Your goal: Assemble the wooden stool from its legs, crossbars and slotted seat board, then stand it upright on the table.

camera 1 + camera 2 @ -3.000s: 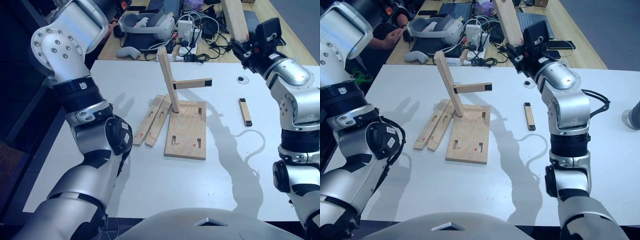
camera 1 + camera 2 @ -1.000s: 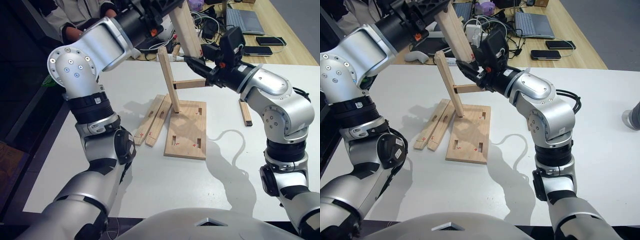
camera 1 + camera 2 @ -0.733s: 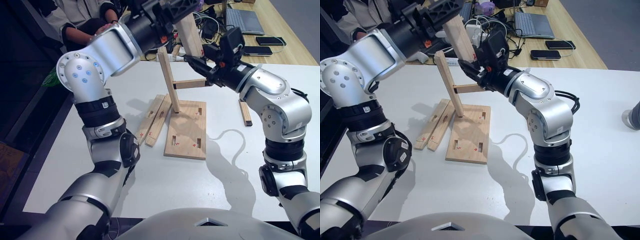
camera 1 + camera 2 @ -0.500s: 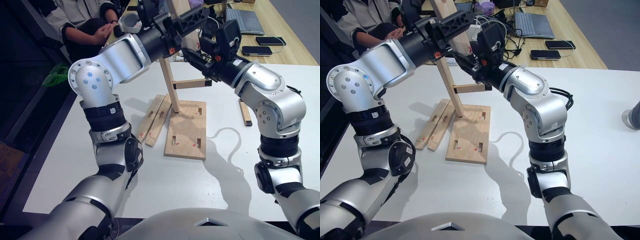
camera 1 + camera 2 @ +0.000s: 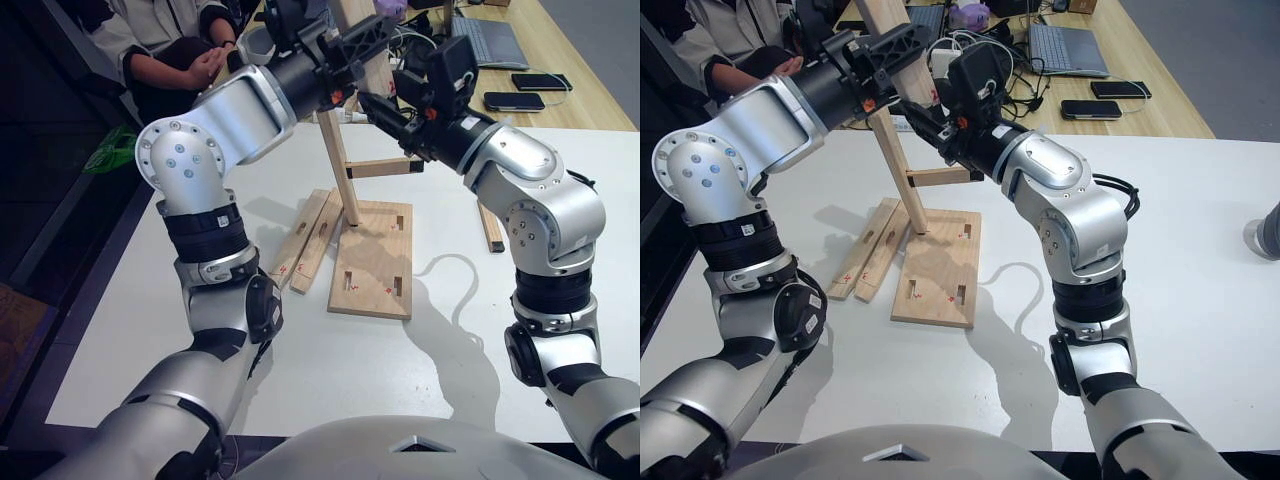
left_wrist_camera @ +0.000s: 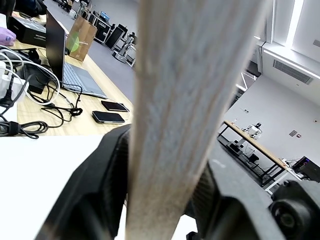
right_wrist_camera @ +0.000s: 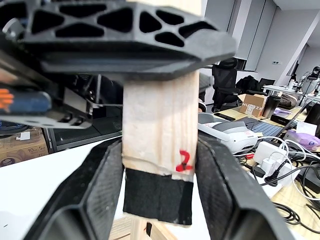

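Two slotted legs lie flat on the white table (image 5: 300, 380), well below the left gripper (image 5: 362, 40) and a little to its left: the outer leg (image 5: 290, 250) and the inner leg (image 5: 318, 238), side by side and touching along their length. The inner one lies just beside the left edge of the seat board (image 5: 375, 265). That board lies flat under both grippers, its slots facing up.

From the board's far left corner a standing leg (image 5: 338, 160) rises, tilted slightly leftward, with its top close under the left gripper. A crossbar (image 5: 385, 167) juts rightward from its middle, roughly level, and its dark-tipped free end hangs in the air below the right gripper (image 5: 378, 102).

The left gripper is raised high over the far side of the table and is clamped on the raised leg (image 7: 159, 130). One of its latticed fingers (image 7: 125, 30) lies across the wood face. The leg slants down and to the right from this grip towards the right gripper.

The right gripper sits just beside and below the left one and is closed around the lower end of the same leg. Its pads (image 7: 95, 190) lie against both sides of the wood, just above a black end cap with a red mark.

Down and to the right of the right gripper, a short bar (image 5: 490, 225) with dark ends lies flat on the table, apart from the board.
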Controlling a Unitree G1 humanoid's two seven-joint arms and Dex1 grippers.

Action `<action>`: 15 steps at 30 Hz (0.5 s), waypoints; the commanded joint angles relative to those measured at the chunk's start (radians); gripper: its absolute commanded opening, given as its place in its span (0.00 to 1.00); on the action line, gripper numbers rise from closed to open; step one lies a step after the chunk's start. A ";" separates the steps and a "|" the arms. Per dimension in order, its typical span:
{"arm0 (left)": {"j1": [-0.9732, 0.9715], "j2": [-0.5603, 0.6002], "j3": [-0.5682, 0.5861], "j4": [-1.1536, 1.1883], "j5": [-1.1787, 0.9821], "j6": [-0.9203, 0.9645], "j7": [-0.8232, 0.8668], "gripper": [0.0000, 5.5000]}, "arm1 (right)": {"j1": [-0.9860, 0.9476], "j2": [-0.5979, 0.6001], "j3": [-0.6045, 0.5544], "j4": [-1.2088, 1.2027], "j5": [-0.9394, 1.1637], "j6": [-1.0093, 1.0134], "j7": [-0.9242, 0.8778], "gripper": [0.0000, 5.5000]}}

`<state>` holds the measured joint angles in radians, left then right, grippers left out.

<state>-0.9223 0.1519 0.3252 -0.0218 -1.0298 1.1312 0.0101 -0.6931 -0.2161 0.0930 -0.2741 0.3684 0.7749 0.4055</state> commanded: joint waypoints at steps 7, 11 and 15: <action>0.020 0.031 -0.051 -0.038 0.032 -0.023 -0.069 0.19 | -0.018 -0.006 -0.015 0.006 0.007 0.009 0.003 0.37; 0.021 0.038 -0.059 -0.039 0.046 -0.029 -0.080 0.19 | -0.018 -0.012 -0.008 0.003 0.010 0.015 0.014 0.37; 0.020 0.045 -0.065 -0.041 0.055 -0.032 -0.093 0.19 | -0.011 -0.032 0.014 -0.013 0.012 0.022 0.042 0.50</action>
<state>-0.9003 0.1890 0.2699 -0.0551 -0.9785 1.0984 -0.0739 -0.6931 -0.2314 0.0968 -0.2747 0.3755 0.7792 0.4295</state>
